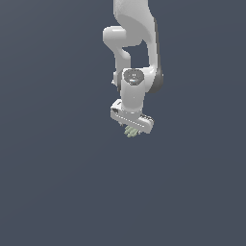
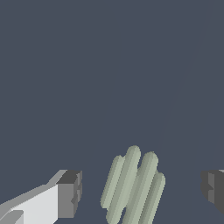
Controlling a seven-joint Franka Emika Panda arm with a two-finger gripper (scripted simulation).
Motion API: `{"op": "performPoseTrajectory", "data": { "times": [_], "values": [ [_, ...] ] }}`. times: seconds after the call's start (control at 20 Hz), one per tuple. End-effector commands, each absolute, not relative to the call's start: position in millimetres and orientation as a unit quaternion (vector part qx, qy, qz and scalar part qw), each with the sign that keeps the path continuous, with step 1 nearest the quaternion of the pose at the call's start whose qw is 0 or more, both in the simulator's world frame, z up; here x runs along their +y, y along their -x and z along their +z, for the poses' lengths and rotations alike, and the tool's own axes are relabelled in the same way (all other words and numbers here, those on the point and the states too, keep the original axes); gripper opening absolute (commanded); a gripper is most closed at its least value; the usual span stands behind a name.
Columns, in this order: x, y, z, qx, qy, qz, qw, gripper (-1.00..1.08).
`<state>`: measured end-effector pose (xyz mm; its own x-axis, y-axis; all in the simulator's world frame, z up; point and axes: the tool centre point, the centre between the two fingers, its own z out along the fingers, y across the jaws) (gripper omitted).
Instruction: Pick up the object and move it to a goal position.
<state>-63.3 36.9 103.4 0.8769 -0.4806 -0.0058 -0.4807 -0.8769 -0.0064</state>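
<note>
Here the end effector (image 2: 141, 190) is standing wide open with its dark pads well apart from the object (image 2: 132, 186), the pale grey-green ridged item sitting between them ungripped, so the grasp step seems underway, and next is probably closing squarely.

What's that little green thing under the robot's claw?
A tiny ridged grey-green object sits directly below the open gripper, between its two fingertips with gaps on both sides. In the exterior view the gripper bar covers its upper part.
</note>
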Motion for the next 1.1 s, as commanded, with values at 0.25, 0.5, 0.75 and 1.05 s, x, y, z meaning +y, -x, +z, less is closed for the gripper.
{"op": "performPoseTrajectory", "data": {
  "times": [0.25,0.5,0.75,1.05],
  "values": [
    [51,93,81,0.327,0.945,0.001,0.002,1.0],
    [57,108,71,0.364,0.931,0.001,0.001,1.0],
    [60,117,65,0.387,0.922,0.0,0.0,1.0],
    [61,122,63,0.397,0.918,0.0,0.0,1.0]
  ]
}}
